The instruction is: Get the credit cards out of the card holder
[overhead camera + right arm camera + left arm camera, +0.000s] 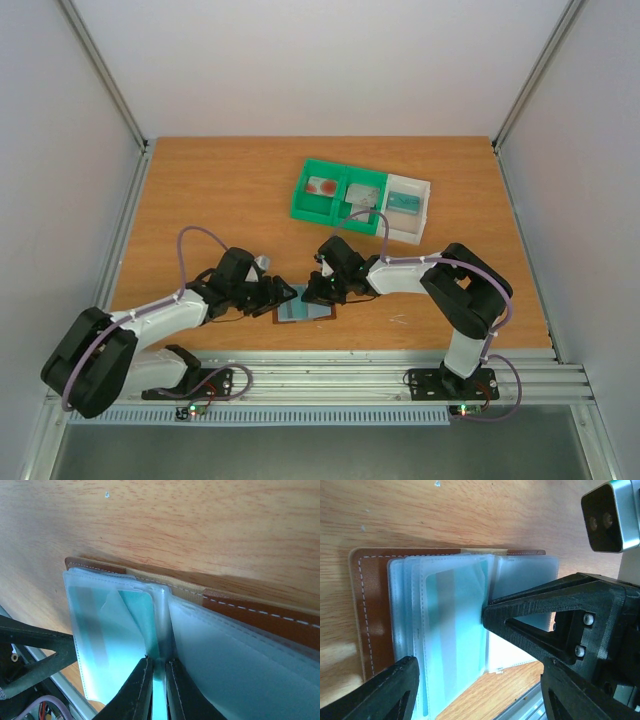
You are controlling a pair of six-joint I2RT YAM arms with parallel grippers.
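The brown card holder [305,312] lies open on the table near the front edge, its pale blue-grey pockets [450,630] fanned upward. A teal card [137,612] shows inside one clear pocket. My right gripper [159,672] is pinched on an upright pocket leaf at the holder's spine, with a teal strip between its fingertips; it reaches in from the right in the top view [312,293]. My left gripper [485,695] is open, its fingers [390,690] straddling the pockets from the left [283,297]. The brown cover [260,612] stays flat on the wood.
A green-and-white compartment tray [300,205] stands at the back right of centre with a red-marked card [322,186], a grey card [365,192] and a teal card [405,202] in it. The table's front metal rail [330,375] is just in front of the holder.
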